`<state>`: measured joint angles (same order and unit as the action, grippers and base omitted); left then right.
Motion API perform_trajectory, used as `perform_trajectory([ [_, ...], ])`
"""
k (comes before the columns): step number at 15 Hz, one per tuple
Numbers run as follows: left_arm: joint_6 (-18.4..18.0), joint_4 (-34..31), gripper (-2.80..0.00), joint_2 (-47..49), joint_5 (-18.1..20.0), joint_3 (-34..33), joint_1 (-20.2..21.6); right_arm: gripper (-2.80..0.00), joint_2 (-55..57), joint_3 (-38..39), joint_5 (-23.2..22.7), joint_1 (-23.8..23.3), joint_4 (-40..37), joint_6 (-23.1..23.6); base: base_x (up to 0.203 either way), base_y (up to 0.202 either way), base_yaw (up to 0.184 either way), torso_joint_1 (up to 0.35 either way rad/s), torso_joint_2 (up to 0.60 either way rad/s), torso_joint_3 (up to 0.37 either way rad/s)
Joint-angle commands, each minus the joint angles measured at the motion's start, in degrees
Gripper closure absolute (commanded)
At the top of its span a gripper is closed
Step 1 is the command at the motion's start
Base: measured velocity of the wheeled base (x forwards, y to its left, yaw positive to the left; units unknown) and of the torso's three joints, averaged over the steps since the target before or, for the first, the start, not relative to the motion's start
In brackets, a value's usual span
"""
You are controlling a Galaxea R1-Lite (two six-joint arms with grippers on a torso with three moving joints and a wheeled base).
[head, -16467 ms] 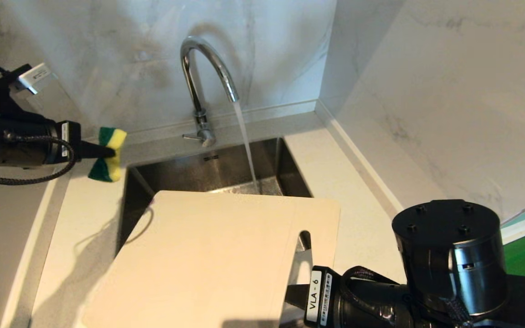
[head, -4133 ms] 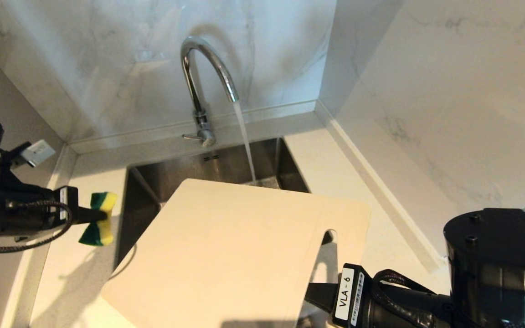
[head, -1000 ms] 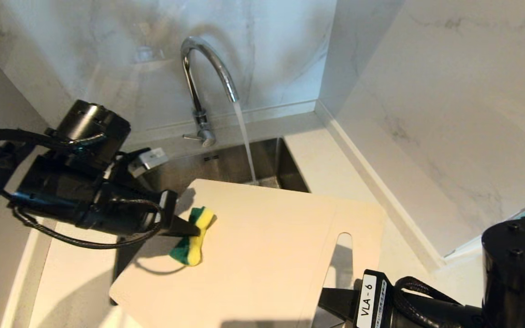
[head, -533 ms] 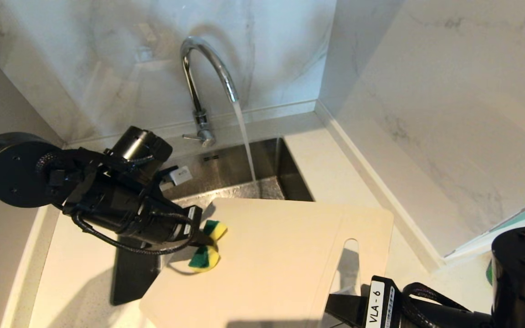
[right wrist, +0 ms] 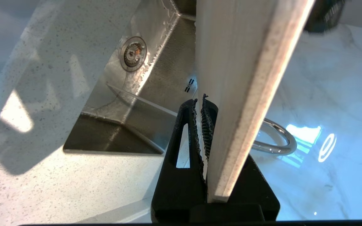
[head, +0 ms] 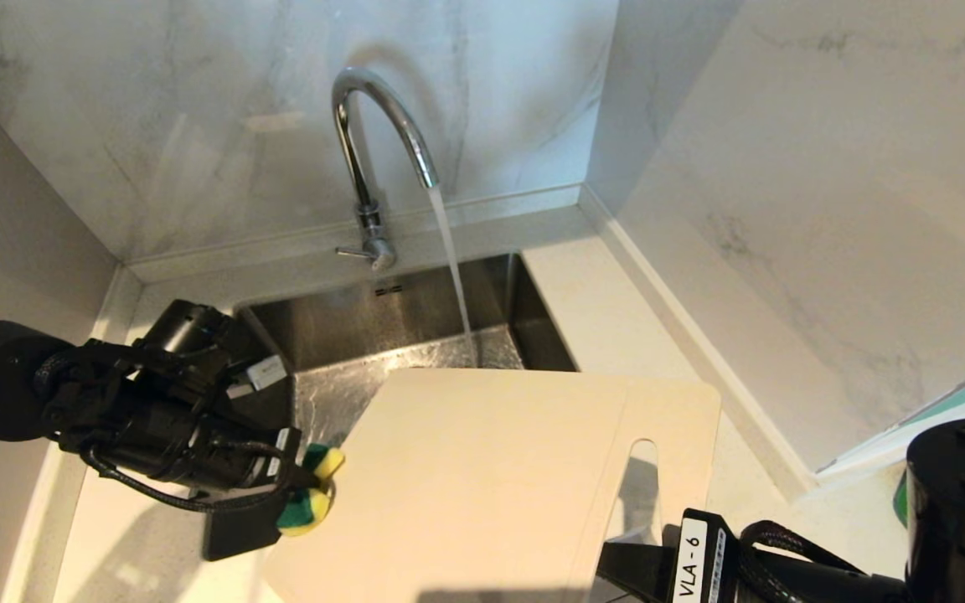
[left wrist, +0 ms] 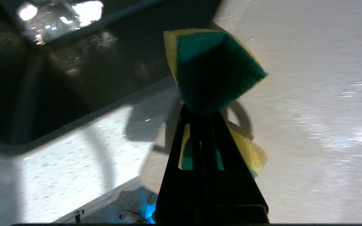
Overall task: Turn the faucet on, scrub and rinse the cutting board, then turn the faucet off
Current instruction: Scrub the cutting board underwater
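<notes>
The chrome faucet [head: 375, 142] runs, and its stream [head: 453, 276] falls into the steel sink [head: 415, 322] just past the far edge of the cutting board [head: 491, 477]. The beige board hangs tilted over the sink's near side. My right gripper [head: 614, 559] is shut on it at the handle slot [head: 640, 490]; the right wrist view shows its edge [right wrist: 250, 78] running up from the right gripper [right wrist: 201, 100]. My left gripper [head: 308, 479] is shut on a yellow-green sponge [head: 312, 496], which sits at the board's left edge. In the left wrist view the sponge [left wrist: 212, 69] sticks out past the left gripper [left wrist: 201, 110].
Marble walls close the back and the right. White counter [head: 616, 318] runs on both sides of the sink. The drain [right wrist: 133, 53] lies in the wet sink floor. The faucet's arch [right wrist: 278, 141] shows behind the board in the right wrist view.
My left gripper has drawn the sponge across the board from its far left part down to its left edge. The board has slid slightly right and nearer. Water keeps running.
</notes>
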<state>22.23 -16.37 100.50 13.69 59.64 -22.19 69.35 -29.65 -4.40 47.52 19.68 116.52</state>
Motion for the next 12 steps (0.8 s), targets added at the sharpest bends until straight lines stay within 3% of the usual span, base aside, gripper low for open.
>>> perform_trajectory([
  [1,-1.69,1.82,0.00,-1.64,1.38,-4.59,4.44,0.00,-0.09,0.03,0.01,0.03,0.10,0.64,0.000,0.000,0.000,0.000,0.00,0.000],
  [4,-4.52,2.46,0.00,-1.66,3.37,-6.19,10.23,0.00,-0.09,-0.06,0.01,0.03,0.10,0.64,0.000,0.000,0.000,0.000,0.00,0.000],
  [7,-5.15,2.48,0.00,-2.60,5.18,-3.21,14.03,0.00,0.08,-0.15,0.01,0.03,0.10,0.64,0.000,0.000,0.000,0.000,0.00,0.000],
  [10,-1.58,1.07,0.00,-4.66,8.51,4.83,16.21,0.00,0.08,-0.06,0.18,0.03,0.10,0.64,0.000,0.000,0.000,0.000,0.00,0.000],
  [12,1.56,-2.61,0.00,-5.90,9.10,9.93,14.82,0.00,0.08,-0.06,0.18,0.12,0.10,0.64,0.000,0.000,0.000,0.000,0.00,0.000],
])
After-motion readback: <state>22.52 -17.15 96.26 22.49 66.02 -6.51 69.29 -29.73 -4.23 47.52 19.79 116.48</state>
